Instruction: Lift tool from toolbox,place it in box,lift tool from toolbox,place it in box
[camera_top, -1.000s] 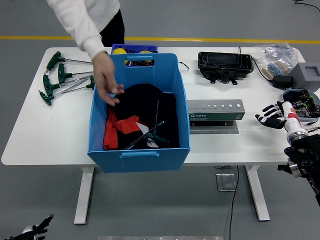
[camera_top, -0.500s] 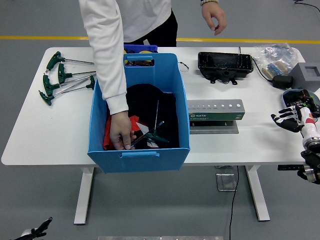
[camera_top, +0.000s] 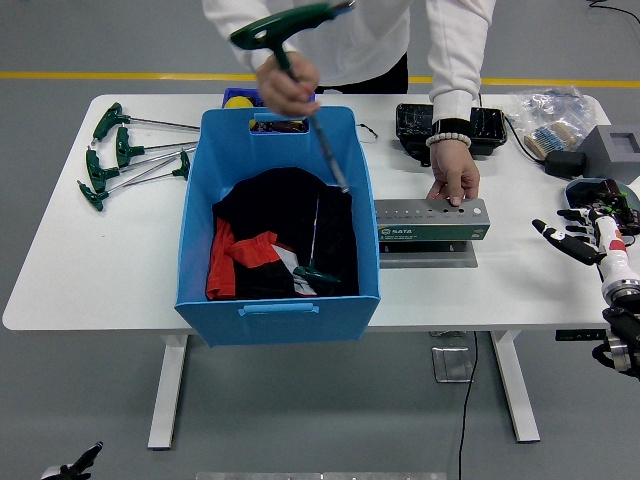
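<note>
A person's hand lifts a green T-handle wrench above the far rim of the blue bin, its shaft slanting down toward five o'clock. The person's other hand rests fingertips on the grey tool holder just right of the bin. A second T-handle wrench lies inside on black and red cloth, its long axis running twelve to six, handle nearest the camera. The robot's right hand hangs at the table's three o'clock edge, fingers spread and empty, well apart from the holder, which lies toward its nine o'clock. It is the nearer hand; the left hand hangs below the table at seven o'clock, its fingers unclear.
</note>
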